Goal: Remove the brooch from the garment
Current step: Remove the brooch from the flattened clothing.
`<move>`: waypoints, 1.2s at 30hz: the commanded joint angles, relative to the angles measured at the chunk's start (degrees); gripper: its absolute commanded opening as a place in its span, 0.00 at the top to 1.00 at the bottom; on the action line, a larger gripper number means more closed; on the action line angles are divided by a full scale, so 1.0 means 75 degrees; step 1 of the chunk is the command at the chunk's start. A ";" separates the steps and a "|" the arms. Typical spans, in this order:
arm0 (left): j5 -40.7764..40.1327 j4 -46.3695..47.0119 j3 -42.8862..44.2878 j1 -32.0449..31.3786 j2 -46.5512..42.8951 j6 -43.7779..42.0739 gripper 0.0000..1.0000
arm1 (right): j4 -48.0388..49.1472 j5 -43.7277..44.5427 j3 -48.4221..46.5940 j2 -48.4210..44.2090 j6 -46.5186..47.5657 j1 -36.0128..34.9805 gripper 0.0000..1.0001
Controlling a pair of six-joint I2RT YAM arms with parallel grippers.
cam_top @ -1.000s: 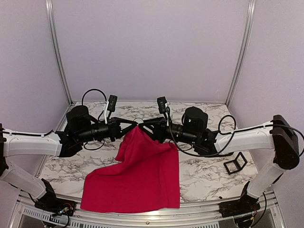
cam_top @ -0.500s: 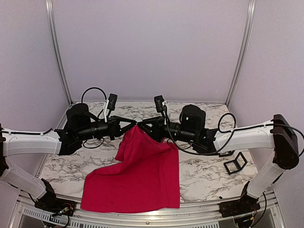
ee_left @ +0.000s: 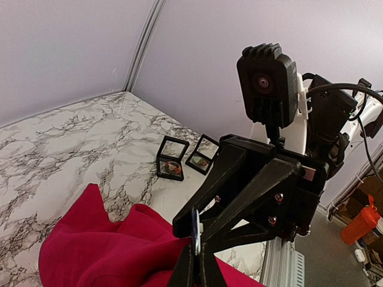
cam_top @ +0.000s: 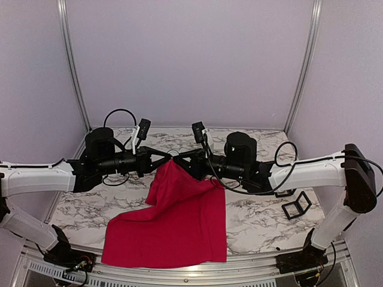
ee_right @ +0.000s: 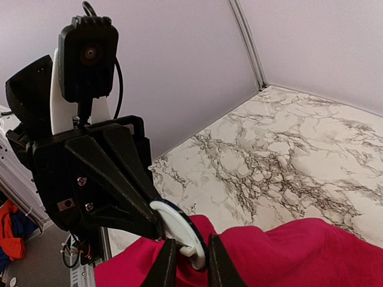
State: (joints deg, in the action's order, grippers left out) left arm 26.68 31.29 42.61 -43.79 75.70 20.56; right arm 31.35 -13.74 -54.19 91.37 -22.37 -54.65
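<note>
The bright red garment (cam_top: 173, 221) hangs from a raised point where both grippers meet and drapes down to the table's front edge. The brooch (cam_top: 172, 153) is a white round disc with a dark rim, pinned at that raised point. My left gripper (cam_top: 167, 155) is shut on the brooch's edge, which shows edge-on (ee_left: 195, 230) above its tips (ee_left: 197, 263). My right gripper (cam_top: 178, 156) faces it. In the right wrist view its tips (ee_right: 190, 263) close around the lower part of the brooch (ee_right: 179, 230) and its white back stub. Red cloth (ee_right: 311, 251) bunches around them.
Two small black display boxes (ee_left: 170, 158) (ee_left: 202, 154) stand on the marble table (cam_top: 269, 221) at the right, one visible from above (cam_top: 296, 206). Grey walls and metal posts close in the back. The table's metal front rail (cam_top: 179, 276) runs below the shirt's hem.
The right arm has edged a little to the left, and both wrists have turned slightly. The grip point and the hanging garment stay about where they were.
</note>
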 commanded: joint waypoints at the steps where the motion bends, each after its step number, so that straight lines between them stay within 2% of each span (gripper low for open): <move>1: 0.1464 -0.0051 0.0417 -0.0389 -0.0172 -0.0160 1.00 | -0.0243 0.0439 -0.0479 0.0284 0.0067 -0.0087 0.83; 5: 0.1614 -0.0187 0.0492 -0.0459 -0.0102 -0.0237 1.00 | -0.0279 0.0504 -0.0514 0.0289 0.0068 -0.0101 0.81; 11: 0.1700 -0.0452 0.0545 -0.0510 -0.0077 -0.0291 1.00 | -0.0672 0.1109 -0.0600 0.0267 0.0026 -0.0101 0.85; 25: 0.1985 0.0027 0.0323 -0.0502 0.0161 0.0531 1.00 | -0.0142 0.1405 -0.0547 0.0344 -0.0039 -0.0115 0.79; 32: 0.1763 0.0137 0.0131 -0.0360 0.0167 0.0793 1.00 | 0.0051 0.1727 -0.0384 0.0176 0.0017 -0.0110 0.71; 36: 0.1479 0.0245 -0.0014 -0.0139 0.0153 0.0936 1.00 | 0.0088 0.1776 -0.0344 0.0089 -0.0005 -0.0119 0.69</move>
State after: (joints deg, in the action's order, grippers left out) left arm 27.24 28.34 43.62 -43.13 76.86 25.61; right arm 28.53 -6.07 -54.94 91.81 -22.41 -55.75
